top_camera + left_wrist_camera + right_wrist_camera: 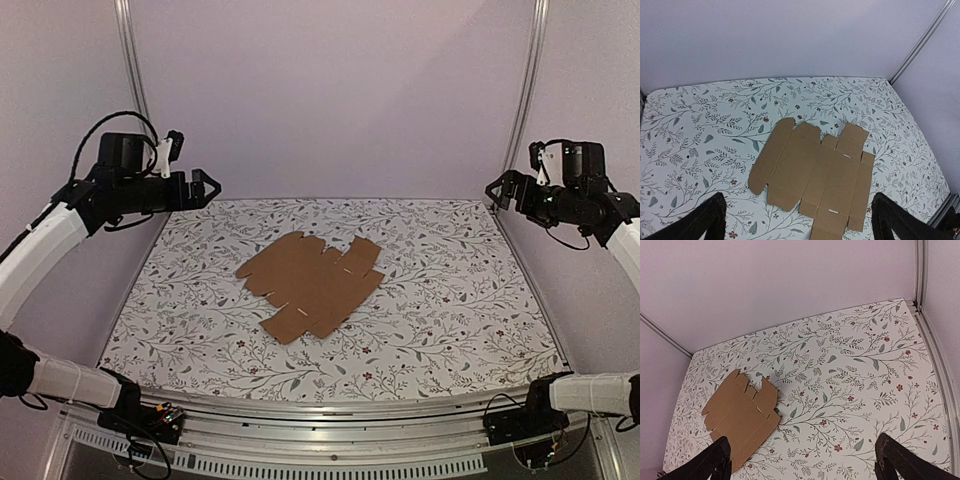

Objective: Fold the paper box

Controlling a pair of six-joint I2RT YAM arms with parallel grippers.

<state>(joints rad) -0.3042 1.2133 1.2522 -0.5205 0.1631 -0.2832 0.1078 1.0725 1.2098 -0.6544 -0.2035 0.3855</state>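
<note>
The paper box [312,283] lies flat and unfolded in the middle of the table, a plain brown die-cut cardboard sheet with flaps, tabs and slits. It also shows in the left wrist view as the paper box [815,172] and at the left of the right wrist view as the paper box [740,417]. My left gripper [208,187] hangs high over the table's far left, open and empty; in its own view the left gripper [797,222] has fingers [705,222] spread wide. My right gripper [497,190] hangs high at the far right, open and empty, the right gripper [805,460] well apart from the sheet.
The table [450,300] carries a white cloth printed with leaves and small red flowers. Plain walls and metal frame posts [130,60] close in the back and sides. A metal rail [330,410] runs along the near edge by the arm bases.
</note>
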